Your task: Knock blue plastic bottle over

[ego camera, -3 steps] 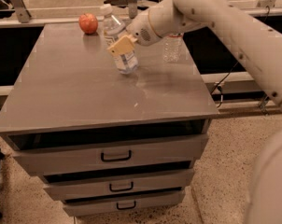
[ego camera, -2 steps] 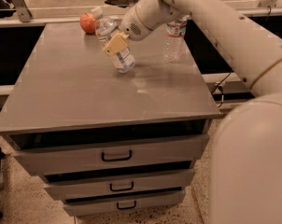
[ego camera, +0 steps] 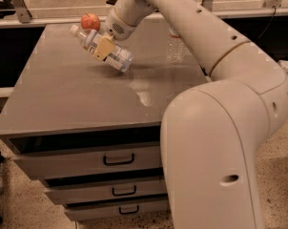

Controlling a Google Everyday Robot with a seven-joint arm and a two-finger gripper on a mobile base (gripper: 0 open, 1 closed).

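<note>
The blue plastic bottle [ego camera: 116, 56] has a white cap and a white label. It is tipped far over to the left on the grey table [ego camera: 72, 104], cap end up at the left and base low at the right. My gripper [ego camera: 104, 47] is pressed against the bottle's middle, toward the back of the tabletop, left of centre. The arm reaches to it from the right across the back of the table.
A red apple [ego camera: 90, 21] sits at the table's back edge, just behind the bottle's cap. A slimmer clear ribbed bottle [ego camera: 175, 46] stands upright at the back right. The table has drawers [ego camera: 118, 159] below its front edge. My arm's large body fills the right foreground.
The blue bottle has gone from leaning slightly to tipped far over to the left. My gripper has moved left with it, pressed against its middle.
</note>
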